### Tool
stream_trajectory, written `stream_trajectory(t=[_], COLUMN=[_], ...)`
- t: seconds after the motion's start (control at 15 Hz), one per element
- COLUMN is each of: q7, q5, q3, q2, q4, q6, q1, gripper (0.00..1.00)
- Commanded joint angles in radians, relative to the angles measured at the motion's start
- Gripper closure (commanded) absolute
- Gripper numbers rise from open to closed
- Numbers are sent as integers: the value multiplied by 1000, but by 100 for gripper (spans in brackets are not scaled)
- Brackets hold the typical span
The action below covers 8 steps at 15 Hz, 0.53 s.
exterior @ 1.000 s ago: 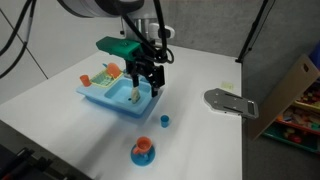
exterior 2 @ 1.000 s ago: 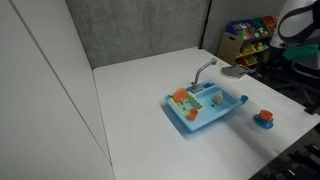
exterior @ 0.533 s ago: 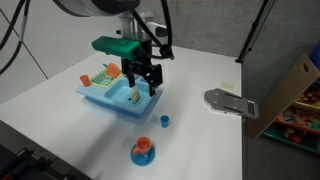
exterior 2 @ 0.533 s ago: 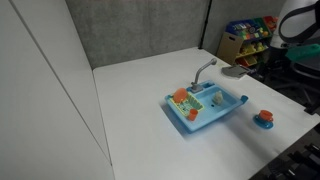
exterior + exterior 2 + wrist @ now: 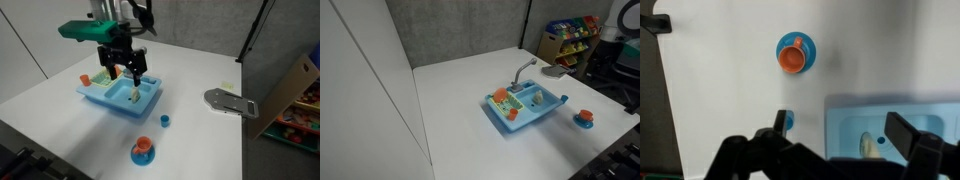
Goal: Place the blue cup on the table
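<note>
**Operator:** What is nearest to the camera?

**Spotter:** In an exterior view the orange cup [image 5: 144, 145] comes first. It sits on its blue saucer [image 5: 141, 156], close to the front edge of the white surface [image 5: 60, 130]. Just behind it you have the blue cup [image 5: 165, 121]. It sits on the surface alone and touches nothing. It is between the saucer and the blue toy sink [image 5: 120, 97], near the corner of the sink. The cup is upright.

**Operator:** And my end effector?

**Spotter:** Your end effector [image 5: 125, 70] hangs high above the surface, beside the sink. It is spread wide, with nothing between its jaws, and it is well apart from the blue cup. The wrist view agrees: the cup peeks out beside one dark jaw, the saucer lies beyond it, and part of the sink is under the other jaw. Farther off to the side, the grey plate [image 5: 228, 102] lies flat near the edge of the surface.
</note>
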Motion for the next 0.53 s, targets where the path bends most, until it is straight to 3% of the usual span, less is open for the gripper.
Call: stream_trajectory(t=[0.0,0.47], q7=[-14,-40], q5=[-12,99], q3=[25,57], q2=[-138,-279], q4=[-92,-141], q6=[-22,-156], q1=[11,46], gripper=[0,0])
